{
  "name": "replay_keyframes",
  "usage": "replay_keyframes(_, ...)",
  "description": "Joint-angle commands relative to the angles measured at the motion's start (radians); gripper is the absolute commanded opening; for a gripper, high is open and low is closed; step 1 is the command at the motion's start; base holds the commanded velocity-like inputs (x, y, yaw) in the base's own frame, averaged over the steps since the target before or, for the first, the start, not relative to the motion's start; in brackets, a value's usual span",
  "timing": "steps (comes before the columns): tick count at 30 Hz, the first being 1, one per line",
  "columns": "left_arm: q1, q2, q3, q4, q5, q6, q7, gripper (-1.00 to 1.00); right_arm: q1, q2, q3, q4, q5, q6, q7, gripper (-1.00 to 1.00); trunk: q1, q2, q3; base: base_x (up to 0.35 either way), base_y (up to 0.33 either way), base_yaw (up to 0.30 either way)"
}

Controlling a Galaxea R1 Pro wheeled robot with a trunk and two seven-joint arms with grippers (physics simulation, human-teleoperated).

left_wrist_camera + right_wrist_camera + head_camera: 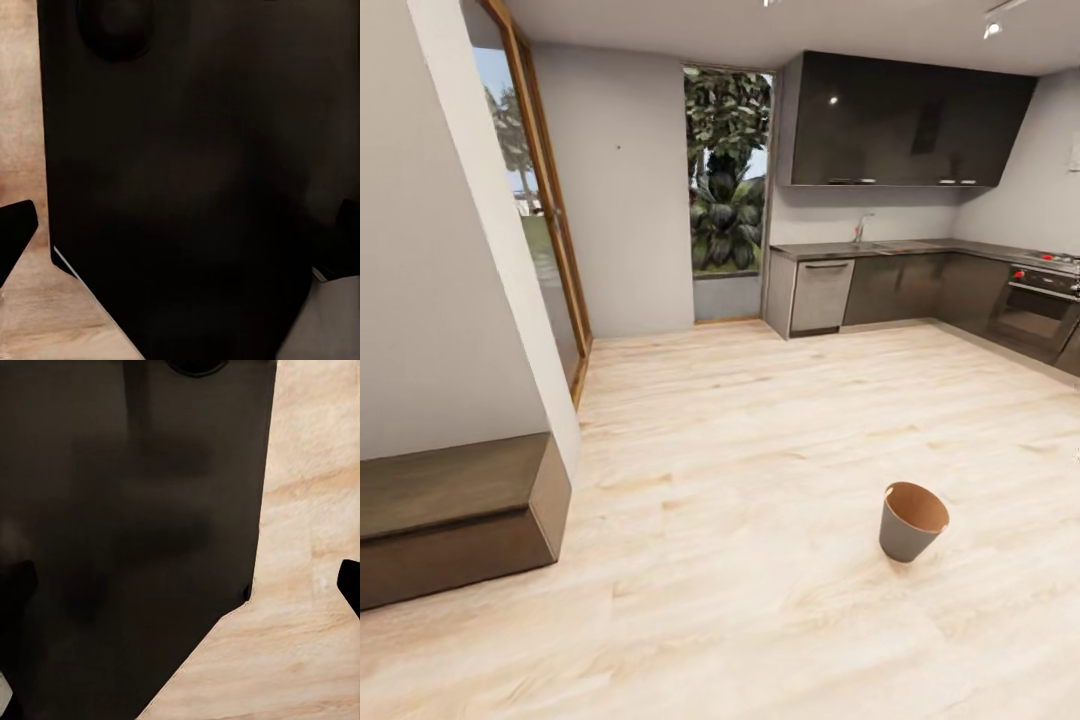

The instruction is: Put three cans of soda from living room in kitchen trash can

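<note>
The trash can stands upright on the pale wood kitchen floor, at the lower right of the head view. It is a small round grey bin with a smooth brown inside and nothing showing in it. The three soda cans are out of view. In the left wrist view my left gripper is open, its dark fingertips far apart at the frame's edges, over my dark body and the floor. My right gripper is open too, with nothing between its fingertips.
A low dark wooden bench juts from the white wall at the left. Wood-framed glass doors stand beyond it. Dark grey cabinets and a black oven line the far right. Open floor lies between me and the bin.
</note>
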Motion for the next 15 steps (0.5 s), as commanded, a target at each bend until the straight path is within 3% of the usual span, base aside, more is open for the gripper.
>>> replay_keyframes(1, 0.000, 0.000, 0.000, 0.000, 0.000, 0.000, 0.000, 1.00, 0.000, 0.000, 0.001, 0.000, 0.002, -0.010, 0.000, 1.00, 0.000, 0.000, 0.000, 0.336, 0.082, -0.225)
replay_keyframes(15, -0.001, 0.000, 0.000, 0.001, 0.000, -0.001, -0.001, 1.00, 0.000, 0.001, 0.010, 0.000, 0.009, -0.027, 0.000, 1.00, 0.000, 0.000, 0.000, 0.336, 0.082, -0.271)
